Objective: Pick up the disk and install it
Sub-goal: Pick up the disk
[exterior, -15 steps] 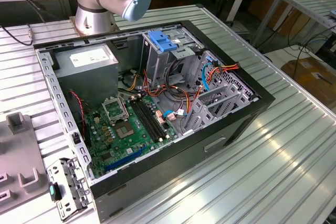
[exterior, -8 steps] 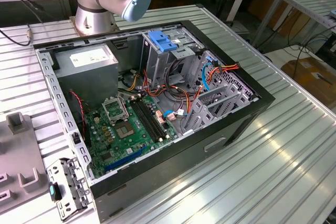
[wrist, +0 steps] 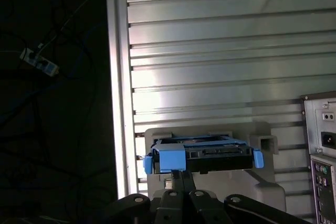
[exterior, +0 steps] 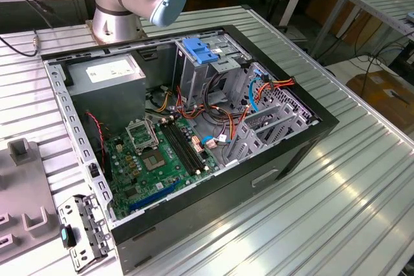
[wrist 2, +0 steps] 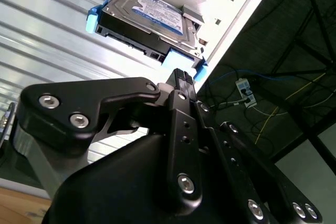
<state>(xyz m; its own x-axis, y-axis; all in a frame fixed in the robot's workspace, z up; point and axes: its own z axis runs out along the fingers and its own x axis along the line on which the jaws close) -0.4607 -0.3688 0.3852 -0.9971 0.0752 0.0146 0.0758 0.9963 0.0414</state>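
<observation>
Disk (wrist: 210, 153) not yet lifted. In the first wrist view it sits in its grey cradle (wrist: 265, 142) on the ribbed worktop (wrist: 210, 51), one blue rail end toward me. My end effector (wrist: 181, 174) is clenched, tips drawn together right at that rail. They merely meet and do not pinch it. The open computer case (exterior: 194, 221) in the exterior view is its destination, I judge, so lifting and installing both remain.
</observation>
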